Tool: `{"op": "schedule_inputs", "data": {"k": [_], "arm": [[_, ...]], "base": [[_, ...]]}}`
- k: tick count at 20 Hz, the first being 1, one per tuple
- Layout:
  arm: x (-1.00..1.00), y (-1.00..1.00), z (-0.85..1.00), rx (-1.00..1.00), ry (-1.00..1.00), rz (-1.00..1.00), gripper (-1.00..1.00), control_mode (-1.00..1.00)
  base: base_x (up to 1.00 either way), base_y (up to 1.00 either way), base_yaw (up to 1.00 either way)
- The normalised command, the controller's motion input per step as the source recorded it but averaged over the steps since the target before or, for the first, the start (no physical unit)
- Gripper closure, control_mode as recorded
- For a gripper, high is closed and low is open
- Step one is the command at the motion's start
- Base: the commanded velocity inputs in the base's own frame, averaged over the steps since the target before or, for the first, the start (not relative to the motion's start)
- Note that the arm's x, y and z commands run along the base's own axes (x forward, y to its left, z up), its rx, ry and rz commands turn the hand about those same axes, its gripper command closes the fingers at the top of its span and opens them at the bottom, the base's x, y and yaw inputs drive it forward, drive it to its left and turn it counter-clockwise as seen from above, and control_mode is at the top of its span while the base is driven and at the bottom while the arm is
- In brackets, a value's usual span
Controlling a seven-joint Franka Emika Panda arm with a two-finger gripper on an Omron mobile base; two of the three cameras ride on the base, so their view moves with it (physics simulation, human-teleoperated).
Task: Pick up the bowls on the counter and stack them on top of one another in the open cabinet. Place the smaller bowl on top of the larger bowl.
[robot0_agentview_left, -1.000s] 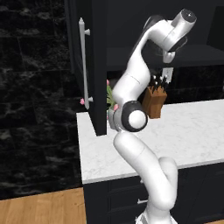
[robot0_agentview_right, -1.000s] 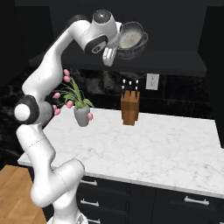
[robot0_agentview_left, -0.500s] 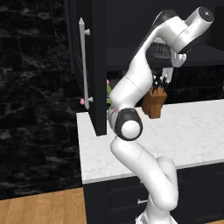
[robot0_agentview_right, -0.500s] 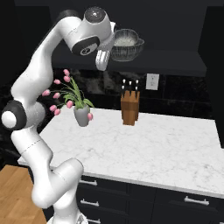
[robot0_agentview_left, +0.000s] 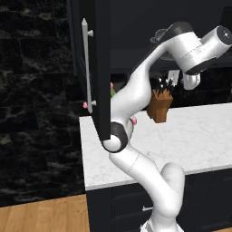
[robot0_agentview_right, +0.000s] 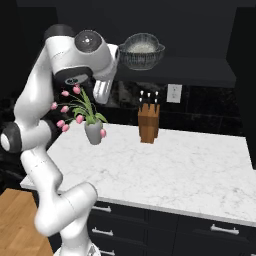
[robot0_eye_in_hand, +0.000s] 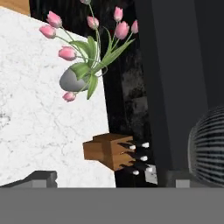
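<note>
On the shelf of the open cabinet (robot0_agentview_right: 200,70) the smaller bowl (robot0_agentview_right: 142,46), pale and speckled inside, rests within the wider dark rim of the larger bowl (robot0_agentview_right: 150,61). My gripper (robot0_agentview_right: 101,97) hangs to the lower left of the stack, apart from it, over the counter (robot0_agentview_right: 165,165). In the hand view the gripper (robot0_eye_in_hand: 111,179) is open with nothing between the fingertips (robot0_eye_in_hand: 41,177), and a ribbed dark bowl wall (robot0_eye_in_hand: 210,144) shows at the right edge. From the left base view part of a bowl (robot0_agentview_left: 159,35) peeks out behind the arm, above the gripper (robot0_agentview_left: 190,86).
A grey vase of pink tulips (robot0_agentview_right: 92,132) stands at the counter's back left. A wooden knife block (robot0_agentview_right: 149,127) stands by the back wall. The open cabinet door (robot0_agentview_left: 97,68) with its silver bar handle (robot0_agentview_left: 86,63) hangs left of the arm. Dark drawers run below.
The gripper has let go of the smaller bowl, which now rests on the larger one in the cabinet. The hand has drawn back and down, away from the stack.
</note>
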Motion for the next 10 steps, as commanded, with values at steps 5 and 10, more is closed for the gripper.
{"op": "schedule_inputs", "data": {"k": [5, 10], "arm": [[-1.0, -0.12, -0.89, 0.0, 0.0, 0.0, -1.0, -1.0], [-0.97, -0.53, -0.94, 0.02, 0.0, 0.0, -1.0, -1.0]], "base": [[0.0, 0.0, 0.0], [0.0, 0.0, 0.0]]}}
